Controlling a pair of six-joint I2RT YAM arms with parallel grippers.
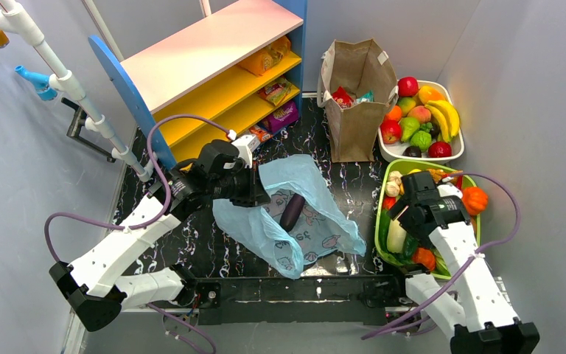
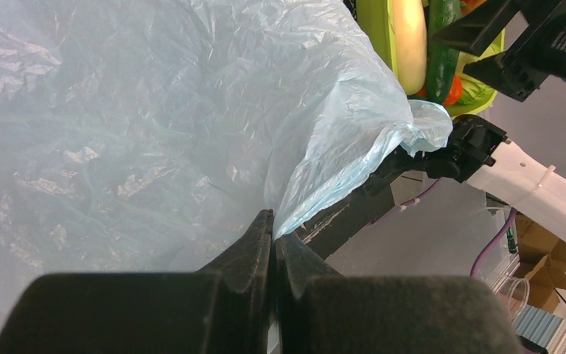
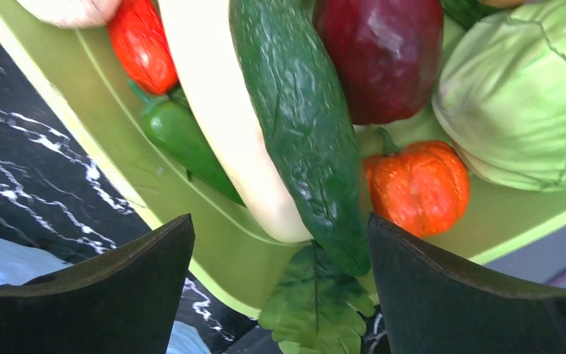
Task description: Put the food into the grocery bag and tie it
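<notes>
Plastic is lying crumpled on the dark marbled table [image 1: 191, 251]: the light-blue grocery bag [image 1: 317, 221] is spreading open between the two arms. The left gripper [image 1: 259, 195] is reaching in at the bag's left edge. In the left wrist view its jaws are pressing together, with a fold of the bag's film [image 2: 155, 133] pinched between the fingertips [image 2: 254, 243]. A dark purple vegetable [image 1: 292, 210] is lying at the bag's middle; whether it is sitting inside the bag or on top of it I cannot tell.

Just beside the bag's right edge, a green tray [image 1: 378, 214] of plastic vegetables is sitting on the table. The right gripper [image 1: 413, 214] is hovering over the end of that tray nearest the bag. Its jaws are standing wide apart and gripping nothing. In the right wrist view a cucumber [image 3: 302, 133], a long white radish [image 3: 221, 125] and a small orange pumpkin [image 3: 416, 184] are lying below the gap, clear of both fingers.

The snack packets are sitting well apart from the bag. A red packet [image 1: 341, 97] and a teal packet [image 1: 365, 96] are poking out of the brown paper bag [image 1: 354, 125], which is standing beyond the grocery bag's far right corner. More packets [image 1: 276, 90] are lying on the yellow shelves [image 1: 214, 99] beyond its far left corner.
</notes>
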